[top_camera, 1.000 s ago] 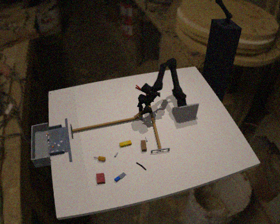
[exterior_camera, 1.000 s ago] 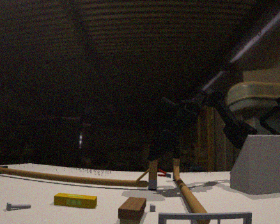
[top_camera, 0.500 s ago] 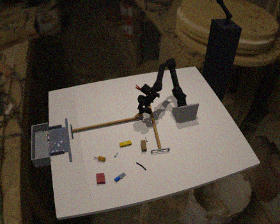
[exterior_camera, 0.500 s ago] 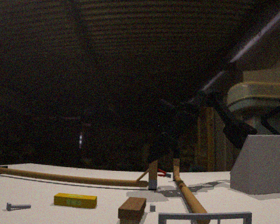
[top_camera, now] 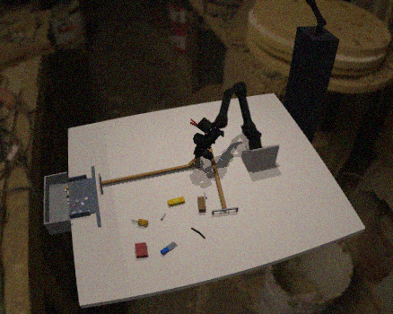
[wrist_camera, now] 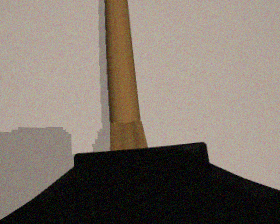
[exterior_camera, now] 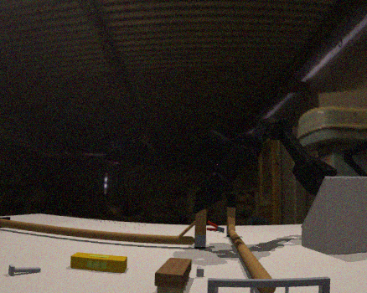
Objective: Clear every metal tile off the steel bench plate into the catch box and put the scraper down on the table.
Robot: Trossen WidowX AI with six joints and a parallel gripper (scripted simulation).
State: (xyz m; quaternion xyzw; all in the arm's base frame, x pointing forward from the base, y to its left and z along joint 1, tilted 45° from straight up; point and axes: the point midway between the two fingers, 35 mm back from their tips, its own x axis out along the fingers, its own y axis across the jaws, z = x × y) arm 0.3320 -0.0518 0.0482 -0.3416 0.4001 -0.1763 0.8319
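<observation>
The long scraper (top_camera: 149, 174) (exterior_camera: 93, 235) (wrist_camera: 122, 65) lies on the table, its wooden handle running left to a dark blade beside the steel plate (top_camera: 89, 185). My gripper (top_camera: 198, 153) (exterior_camera: 201, 204) (wrist_camera: 132, 160) is shut on the scraper's upright grip at the handle's near end. The fingertips are dark and partly hidden in the exterior view. Several small metal tiles (top_camera: 82, 204) lie on the plate, and more small pieces are near its far edge. The catch box (top_camera: 59, 228) adjoins the plate's far end; its contents are too small to tell.
A second wooden-handled tool (top_camera: 219, 188) (exterior_camera: 250, 261) with a frame head lies close right of the grip. A yellow block (top_camera: 176, 201) (exterior_camera: 99, 263), brown block (top_camera: 201, 204) (exterior_camera: 173, 271), red block (top_camera: 141, 249) and screwdriver (top_camera: 143, 222) lie nearby. A grey panel (top_camera: 261, 159) (exterior_camera: 340, 215) stands right.
</observation>
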